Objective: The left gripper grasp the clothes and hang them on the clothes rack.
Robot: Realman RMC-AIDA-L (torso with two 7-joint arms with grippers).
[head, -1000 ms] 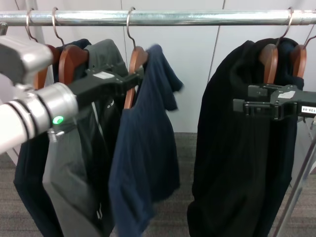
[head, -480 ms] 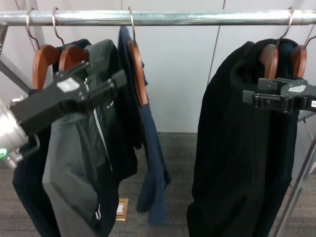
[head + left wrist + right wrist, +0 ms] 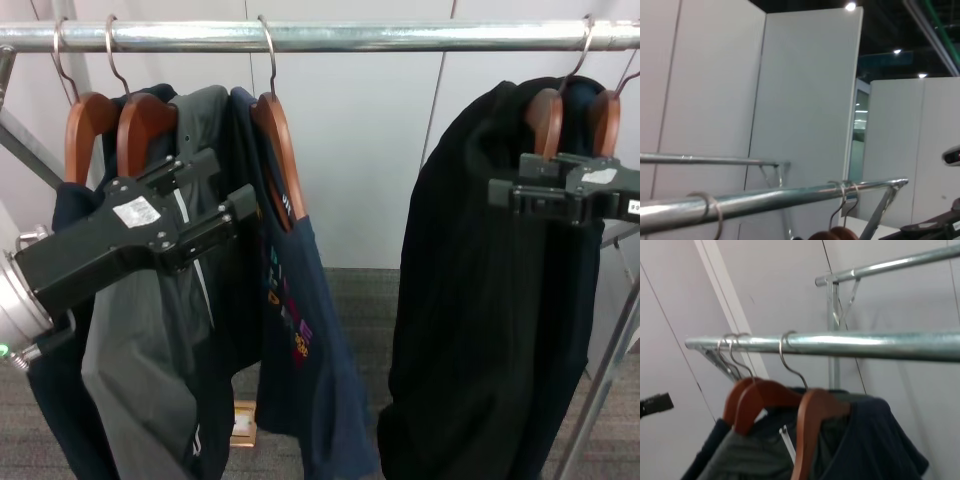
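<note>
The clothes, a navy blue T-shirt (image 3: 300, 340) on a reddish-brown wooden hanger (image 3: 281, 150), hang by a silver hook (image 3: 268, 50) from the clothes rack (image 3: 350, 36), a shiny silver tube across the top. A small coloured print shows on the shirt. My left gripper (image 3: 222, 190) is open and empty, just left of the hanger and apart from it, in front of the grey jacket. The right wrist view shows the same hanger (image 3: 812, 430) and navy shirt (image 3: 885, 440) under the rack (image 3: 865, 345). In the left wrist view the rack (image 3: 765, 197) and some hangers show.
A grey-and-dark zip jacket (image 3: 150, 330) and another dark garment hang left of the T-shirt on wooden hangers. A long black coat (image 3: 480, 300) hangs at the right, with my right gripper (image 3: 510, 185) parked open in front of it. A slanted support (image 3: 610, 370) runs at the far right.
My left gripper let go of the hanger and drew back to the left. The T-shirt swung on its hook and now hangs from the rack, turned so its print shows.
</note>
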